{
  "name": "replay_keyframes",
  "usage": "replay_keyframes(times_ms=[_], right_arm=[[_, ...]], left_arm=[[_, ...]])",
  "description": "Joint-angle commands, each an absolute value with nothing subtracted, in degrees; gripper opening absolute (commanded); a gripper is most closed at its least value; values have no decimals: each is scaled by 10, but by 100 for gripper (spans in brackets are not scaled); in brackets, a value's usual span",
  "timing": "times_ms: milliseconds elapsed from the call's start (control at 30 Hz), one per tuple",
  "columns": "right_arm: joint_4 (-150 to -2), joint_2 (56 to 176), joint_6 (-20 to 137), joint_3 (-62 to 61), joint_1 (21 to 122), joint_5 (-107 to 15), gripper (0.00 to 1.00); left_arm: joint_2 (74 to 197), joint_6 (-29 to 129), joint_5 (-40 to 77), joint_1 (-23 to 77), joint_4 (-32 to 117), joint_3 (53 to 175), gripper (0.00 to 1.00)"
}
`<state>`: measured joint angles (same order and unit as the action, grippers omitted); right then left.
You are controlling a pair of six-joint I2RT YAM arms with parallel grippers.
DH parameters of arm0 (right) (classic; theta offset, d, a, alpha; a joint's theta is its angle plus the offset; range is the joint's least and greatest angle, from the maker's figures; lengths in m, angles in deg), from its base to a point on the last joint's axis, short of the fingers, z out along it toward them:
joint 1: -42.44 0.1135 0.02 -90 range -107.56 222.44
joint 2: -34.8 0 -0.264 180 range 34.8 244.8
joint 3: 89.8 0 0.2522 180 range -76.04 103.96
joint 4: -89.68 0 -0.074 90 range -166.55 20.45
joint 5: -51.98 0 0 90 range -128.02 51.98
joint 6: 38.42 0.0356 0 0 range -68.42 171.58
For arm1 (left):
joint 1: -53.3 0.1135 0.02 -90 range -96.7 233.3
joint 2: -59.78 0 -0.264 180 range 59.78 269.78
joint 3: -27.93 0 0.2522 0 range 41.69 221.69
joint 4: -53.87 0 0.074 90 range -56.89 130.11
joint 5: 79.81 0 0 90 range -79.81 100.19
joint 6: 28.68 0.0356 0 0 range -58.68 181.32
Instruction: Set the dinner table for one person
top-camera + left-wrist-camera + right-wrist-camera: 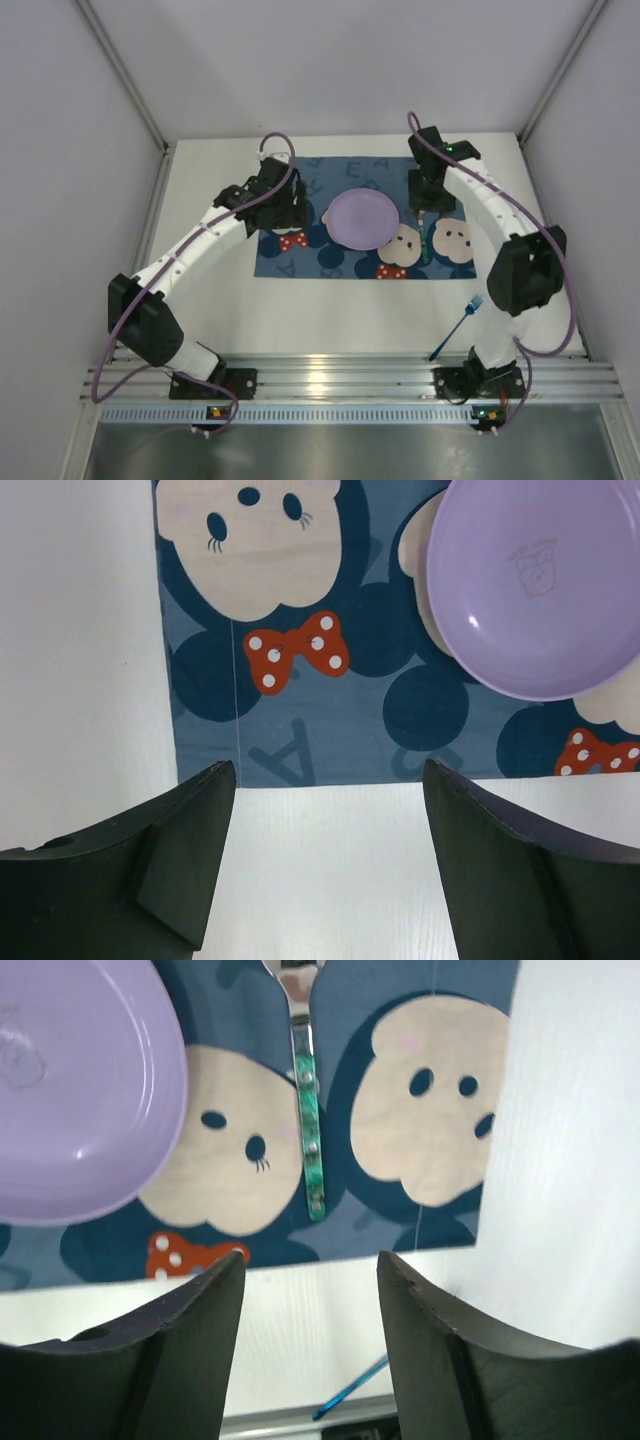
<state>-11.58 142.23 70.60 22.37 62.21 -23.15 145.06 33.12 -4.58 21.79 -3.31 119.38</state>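
Grippers both open, nothing held

Seen from its own wrist, the right gripper [310,1265] has its two dark fingers spread with nothing between them. It hangs over the near edge of the blue cartoon placemat [345,1000]. Just beyond the fingers a green-handled piece of cutlery [311,1120] lies flat on the cloth between two printed faces. Its metal head runs out of the top of that view. Left of it sits the purple plate [70,1090], near the cutlery but apart from it.

The left gripper [328,770] is spread wide too and empty. It hangs above bare white surface at the placemat's near left corner, with the plate up and to the right.

From above, the white dinner table [300,310] carries the placemat across its middle, and the plate rests roughly at the cloth's centre. A ribbed metal rail [340,380] runs along the near edge, where the arm bases are bolted. A blue fork [458,325] lies tilted on the bare tabletop, off the placemat and close to the right arm's base.
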Motion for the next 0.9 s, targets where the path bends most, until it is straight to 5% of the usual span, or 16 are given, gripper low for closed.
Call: replay_keyframes(times_ms=[0,467,867], right_arm=[[-114,1313,733,168,617,-243,57],[-249,1013,837,-319,375,-496,64],[-285,1028,835,-379,349,-482,63]], left_arm=[[1459,344,-26,221,-7,1241,81],[1413,322,-4,172,-12,1190,83],[1385,285,-23,126,-34,1159,88]])
